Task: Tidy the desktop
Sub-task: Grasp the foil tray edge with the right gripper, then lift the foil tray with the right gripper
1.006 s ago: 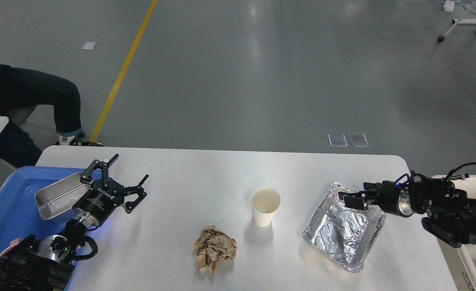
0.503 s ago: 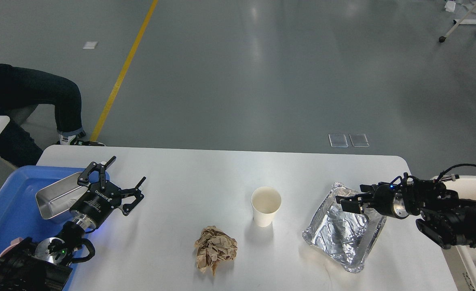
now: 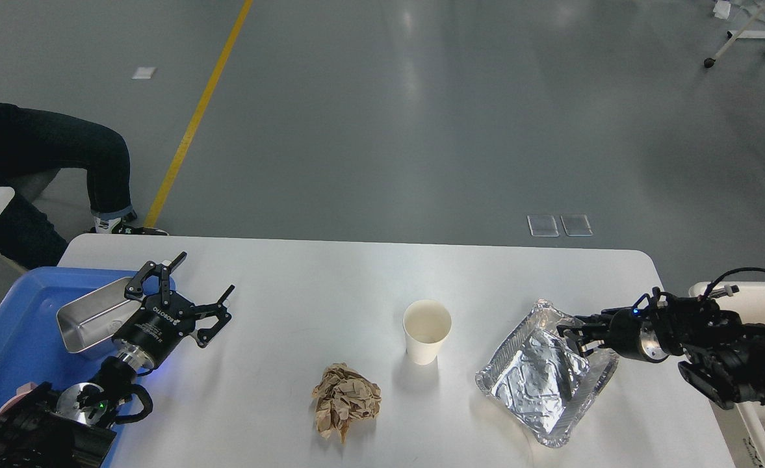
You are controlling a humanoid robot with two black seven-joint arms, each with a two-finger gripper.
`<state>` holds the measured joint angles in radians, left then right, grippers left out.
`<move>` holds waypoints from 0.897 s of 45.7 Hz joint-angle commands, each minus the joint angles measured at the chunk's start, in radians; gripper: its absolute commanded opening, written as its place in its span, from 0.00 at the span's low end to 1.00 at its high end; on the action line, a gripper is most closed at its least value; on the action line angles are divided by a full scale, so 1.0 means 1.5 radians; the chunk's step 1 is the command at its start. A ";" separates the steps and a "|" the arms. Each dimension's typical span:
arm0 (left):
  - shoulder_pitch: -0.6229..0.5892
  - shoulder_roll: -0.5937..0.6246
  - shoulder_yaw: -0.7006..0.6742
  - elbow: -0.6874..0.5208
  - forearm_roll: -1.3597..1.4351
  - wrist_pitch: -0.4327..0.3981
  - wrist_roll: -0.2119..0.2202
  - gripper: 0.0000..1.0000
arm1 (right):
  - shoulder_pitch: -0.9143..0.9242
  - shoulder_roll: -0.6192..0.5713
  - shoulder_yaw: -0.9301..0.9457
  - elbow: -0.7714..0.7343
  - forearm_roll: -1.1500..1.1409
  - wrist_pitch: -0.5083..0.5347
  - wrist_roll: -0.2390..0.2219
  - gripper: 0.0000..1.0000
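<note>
Because the right gripper (image 3: pixel 574 338) is set at the far rim of the foil tray (image 3: pixel 541 380) at the lower right of the frame, with its fingers seen dark and end-on, it cannot be told whether they are closed on that rim or merely against it. The thin foil could be bent or torn if it is pinched hard, and the tray could be pushed off toward the near edge if it is only nudged. A wide sweep to the left could also tip the paper cup (image 3: pixel 427 331), which stands upright just left of the tray. The left gripper (image 3: pixel 197 292), at the lower left, is held with its fingers spread apart and empty, just beside the metal pan (image 3: pixel 93 316) lying in the blue bin (image 3: pixel 5 325).

The desktop (image 3: pixel 330 279), white and matte, fills the lower half of the frame; a crumpled brown paper ball (image 3: pixel 345 400) lies on it below the cup. Beyond it a grey floor with a yellow line (image 3: pixel 197 110) is seen, a seated person's legs (image 3: pixel 64 156) at the upper left, and a cream bin (image 3: pixel 762 299) at the right edge
</note>
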<state>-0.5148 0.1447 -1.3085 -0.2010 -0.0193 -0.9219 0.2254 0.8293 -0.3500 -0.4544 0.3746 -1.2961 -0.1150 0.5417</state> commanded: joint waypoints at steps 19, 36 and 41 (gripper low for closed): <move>0.001 -0.002 0.001 0.000 0.000 0.000 0.000 0.98 | 0.024 -0.009 -0.010 -0.001 0.029 0.038 0.000 0.00; 0.000 -0.003 0.001 0.000 0.001 0.000 0.000 0.98 | 0.033 -0.039 -0.008 -0.001 0.052 0.122 0.003 0.00; 0.000 -0.004 0.001 0.000 0.001 0.000 0.000 0.98 | 0.045 -0.060 -0.007 -0.001 0.107 0.168 0.003 0.00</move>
<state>-0.5154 0.1396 -1.3069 -0.2010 -0.0190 -0.9218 0.2262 0.8806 -0.4103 -0.4666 0.3746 -1.2089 0.0697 0.5461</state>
